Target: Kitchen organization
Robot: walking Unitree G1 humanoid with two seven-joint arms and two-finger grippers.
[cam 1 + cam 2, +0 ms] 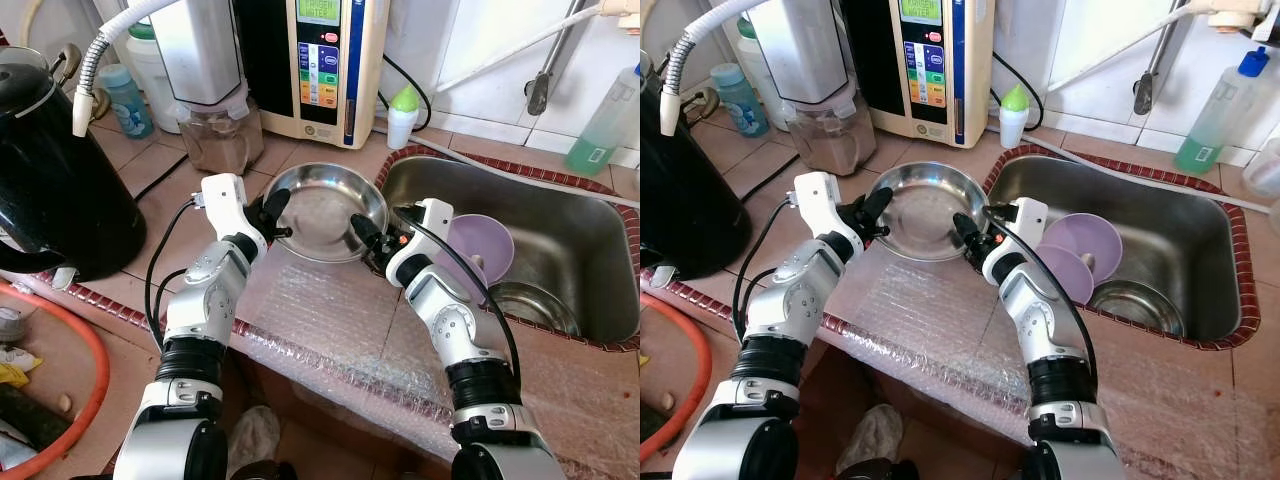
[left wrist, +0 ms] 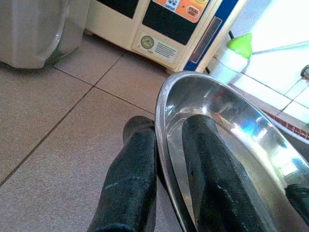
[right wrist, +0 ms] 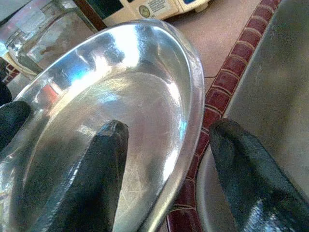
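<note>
Left hand (image 1: 279,212): clamped on the bowl's near-left rim, one finger inside, one outside.
Right hand (image 1: 366,236): spread wide astride the bowl's right rim, one finger inside, the other out over the sink edge; not pinching.
Bowl (image 1: 325,208): steel, shallow, empty; shiny, faintly scratched inside; thin rolled rim. Tilted in the wrist views, so likely lifted at one side; on or just above the counter (image 1: 150,190), touching the sink's left edge.
Sink (image 1: 600,260): right of the bowl; purple plates (image 1: 482,247) and a steel dish (image 1: 525,305) inside.
Bubble wrap (image 1: 330,320): on the counter, just in front of the bowl.
Behind the bowl: water machine (image 1: 310,60), glass jar (image 1: 222,140), small green-capped bottle (image 1: 402,115).
Left of the bowl: black kettle (image 1: 55,180), well apart.
Risk: one-sided grip on a slick thin rim; likely pivot or slip, then a drop into the sink onto the plates.
Risk: open right fingers closing askew, nudging the bowl from the left grip.
</note>
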